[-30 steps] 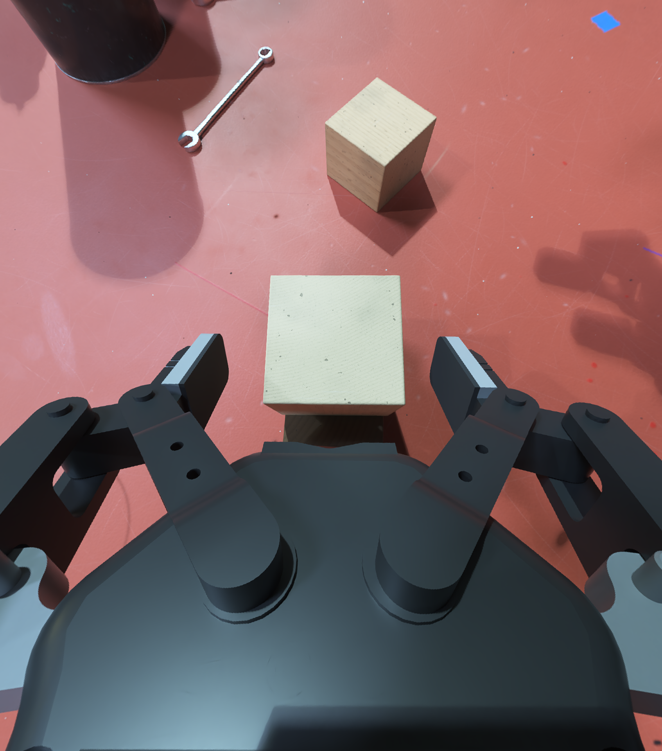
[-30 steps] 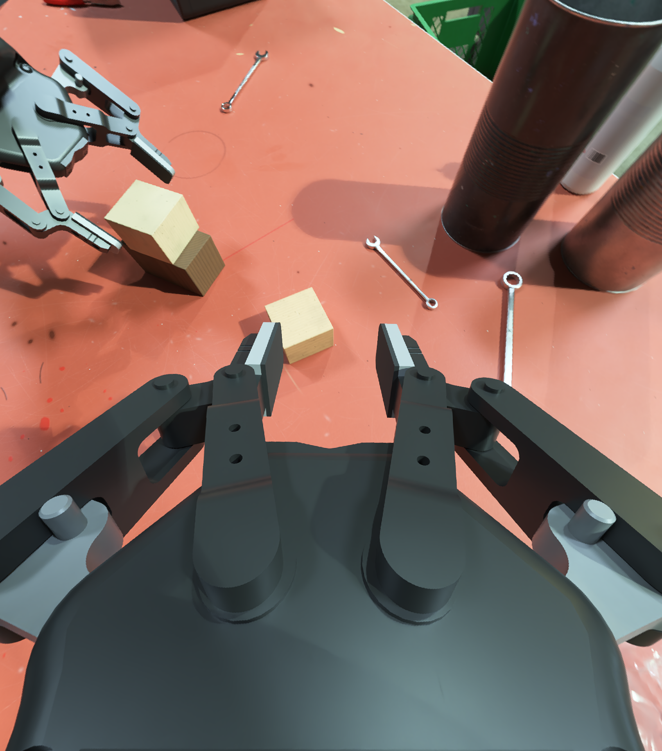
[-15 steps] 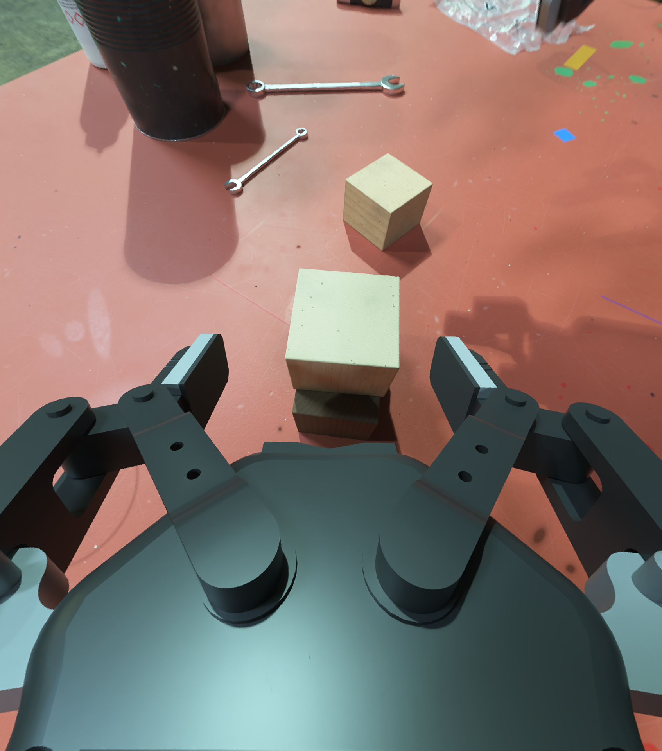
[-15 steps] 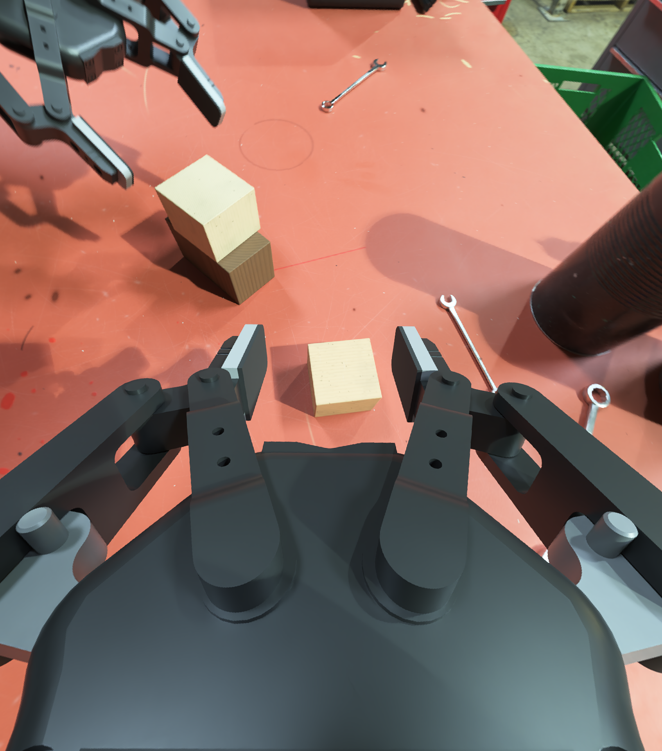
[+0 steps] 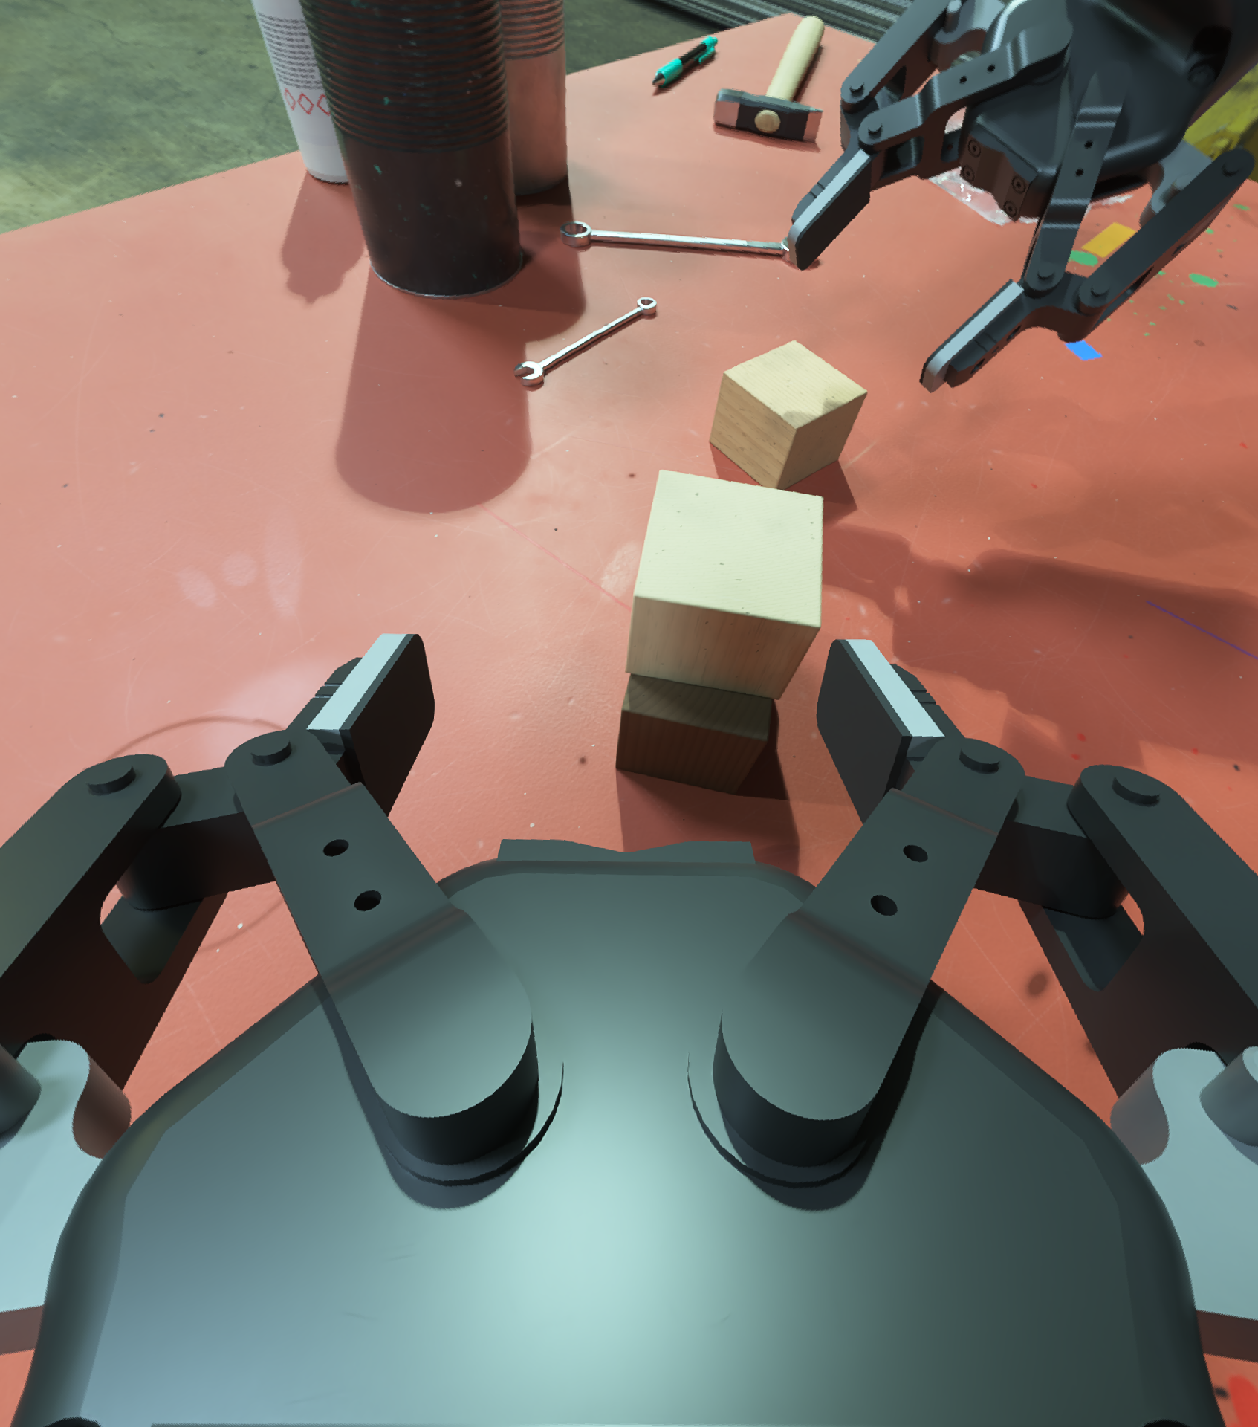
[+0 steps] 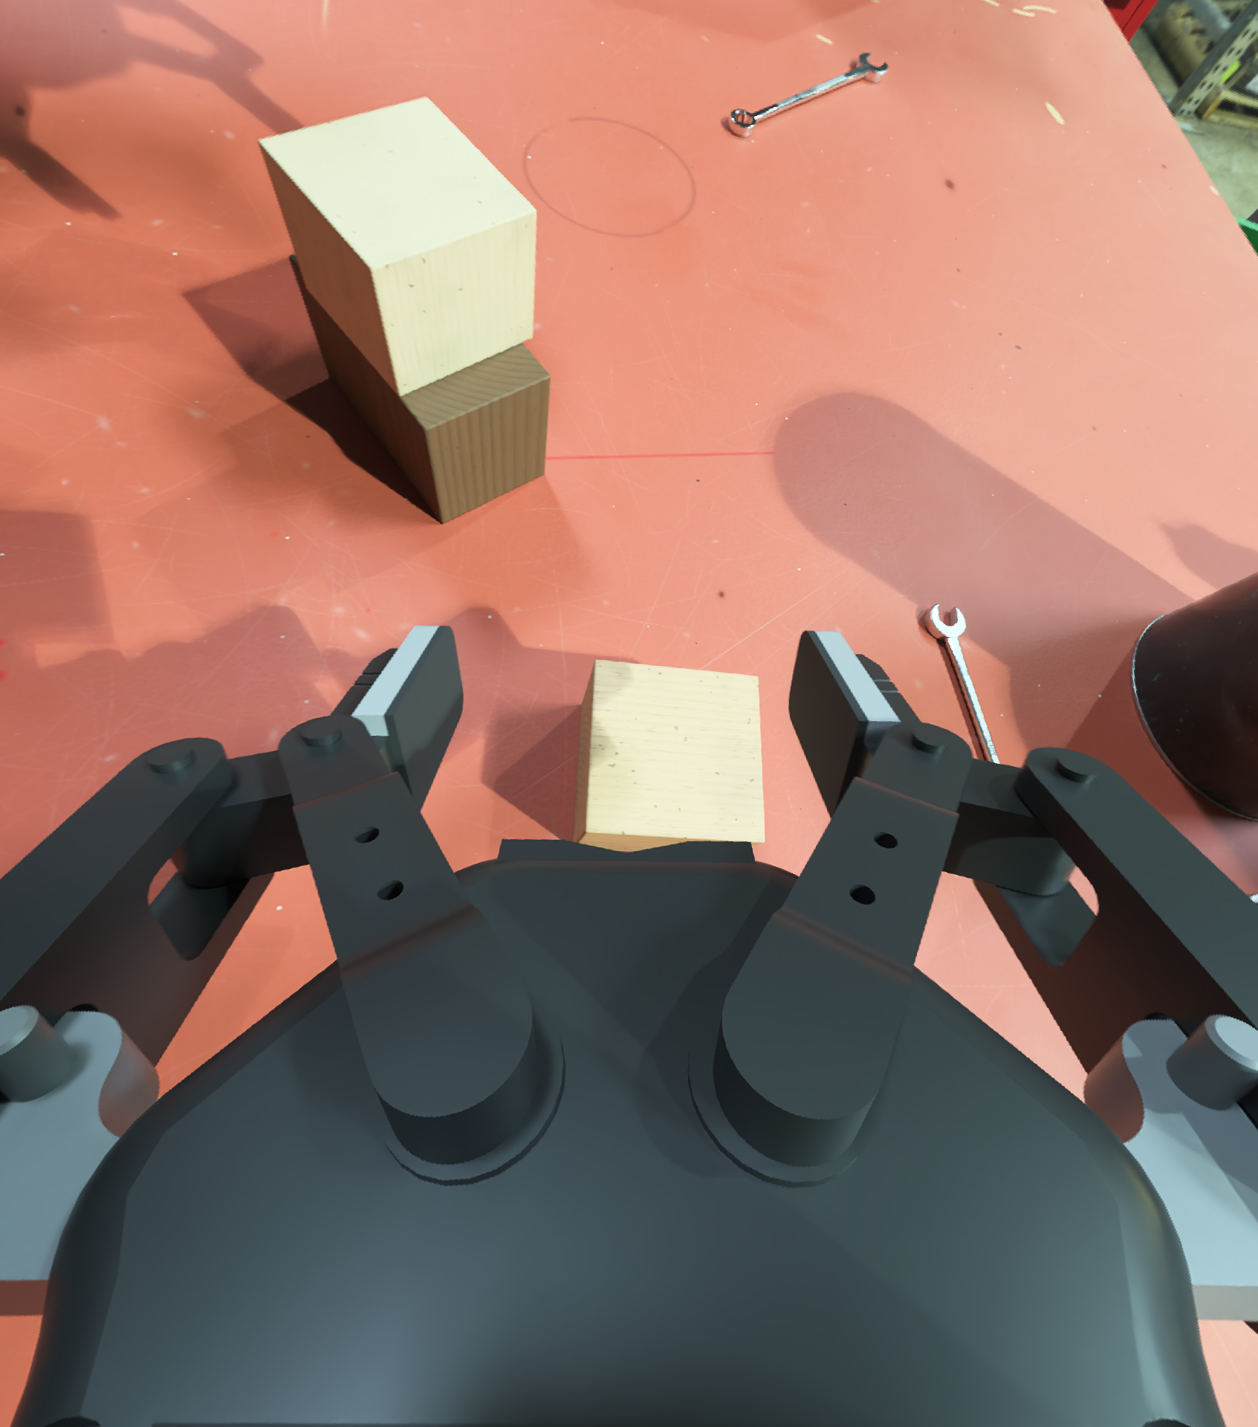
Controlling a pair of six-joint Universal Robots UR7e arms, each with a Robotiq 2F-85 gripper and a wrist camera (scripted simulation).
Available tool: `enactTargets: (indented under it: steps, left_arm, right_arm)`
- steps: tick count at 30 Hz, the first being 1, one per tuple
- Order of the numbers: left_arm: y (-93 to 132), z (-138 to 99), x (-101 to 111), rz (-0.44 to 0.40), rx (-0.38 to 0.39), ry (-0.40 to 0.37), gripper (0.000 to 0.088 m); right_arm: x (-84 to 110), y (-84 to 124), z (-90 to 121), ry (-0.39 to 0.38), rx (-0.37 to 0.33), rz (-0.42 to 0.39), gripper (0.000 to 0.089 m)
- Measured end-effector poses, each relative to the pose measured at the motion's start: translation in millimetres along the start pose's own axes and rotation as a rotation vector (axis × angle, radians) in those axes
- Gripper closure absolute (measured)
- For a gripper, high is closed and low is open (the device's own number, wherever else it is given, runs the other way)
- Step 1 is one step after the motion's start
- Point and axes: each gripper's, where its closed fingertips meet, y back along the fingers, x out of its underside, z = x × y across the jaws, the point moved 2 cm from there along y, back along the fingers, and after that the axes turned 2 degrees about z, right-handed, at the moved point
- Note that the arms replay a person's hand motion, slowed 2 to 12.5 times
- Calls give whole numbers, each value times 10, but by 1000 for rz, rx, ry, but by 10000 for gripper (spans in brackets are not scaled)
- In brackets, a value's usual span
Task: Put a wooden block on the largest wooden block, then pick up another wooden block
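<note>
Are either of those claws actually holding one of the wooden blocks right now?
No. Both are open and empty. The right gripper is above the small wooden block without touching it; the left gripper sits clear of the two stacked blocks.

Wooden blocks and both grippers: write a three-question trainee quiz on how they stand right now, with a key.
1. True or false: the pale block sits on top of the dark brown block.
2. Multiple choice: the small tan block lies
A. clamped between the right gripper's pads
B. on the table, beyond the open fingertips of the right gripper, untouched
C. on top of the stack
3. Fill in: the left gripper is ____ and holds nothing.

Key
1. True; the pale one overhangs one edge slightly.
2. B; the fingers have not reached the block.
3. Open; the stack stands just ahead of its fingers, nearer its right-hand one.
</note>
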Motion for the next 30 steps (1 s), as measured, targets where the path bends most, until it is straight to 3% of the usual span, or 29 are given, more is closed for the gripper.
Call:
enactTargets:
  steps: [7,20,30]
  left_arm:
    - [60,102,58,-40,1,41,28]
    - [46,195,161,-69,-4,56,28]
    - [31,197,167,-82,-11,39,57]
  right_arm:
    - [146,-100,-88,-32,4,-16,45]
    - [433,-288,-114,-106,-56,36,39]
    - [510,-379,-115,-124,-73,51,205]
